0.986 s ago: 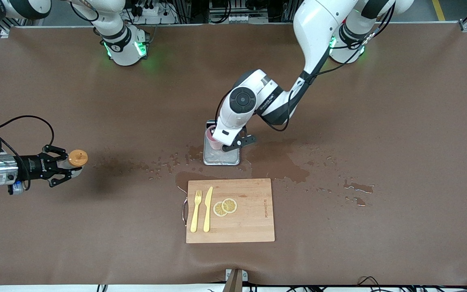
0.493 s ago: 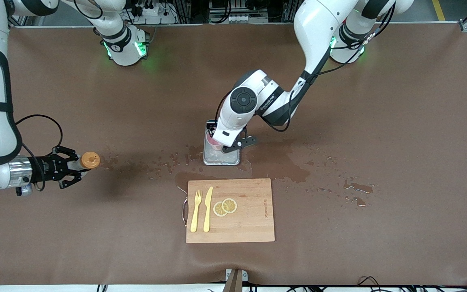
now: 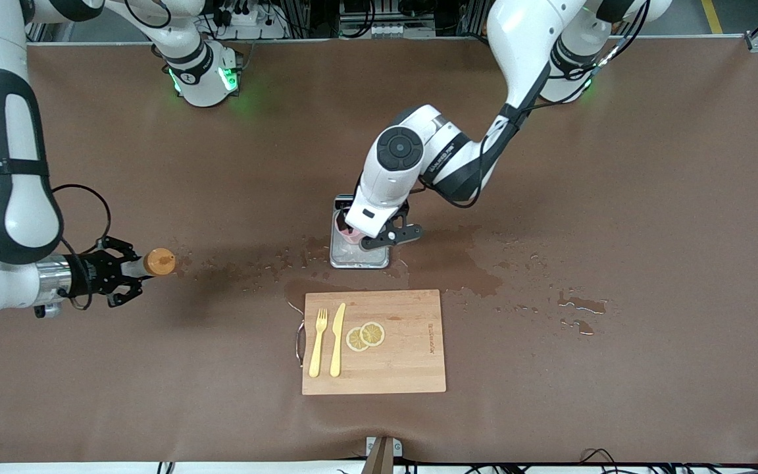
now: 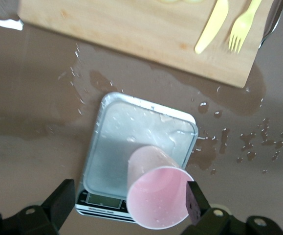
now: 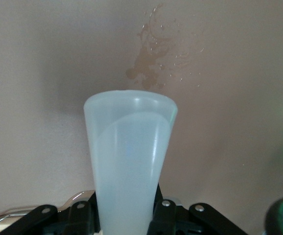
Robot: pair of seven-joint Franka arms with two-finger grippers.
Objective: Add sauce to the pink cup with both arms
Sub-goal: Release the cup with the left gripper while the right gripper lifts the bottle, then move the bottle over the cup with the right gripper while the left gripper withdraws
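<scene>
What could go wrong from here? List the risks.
1. The left gripper is open but its fingers flank the pink cup on the wet scale; lifting off could tip it.
2. The right gripper, shut on the sauce bottle, holds it cap up but leaning over the table; it might drip early.

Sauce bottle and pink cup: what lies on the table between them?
In the front view, only wet splashes on bare table between sauce bottle and pink cup.
</scene>
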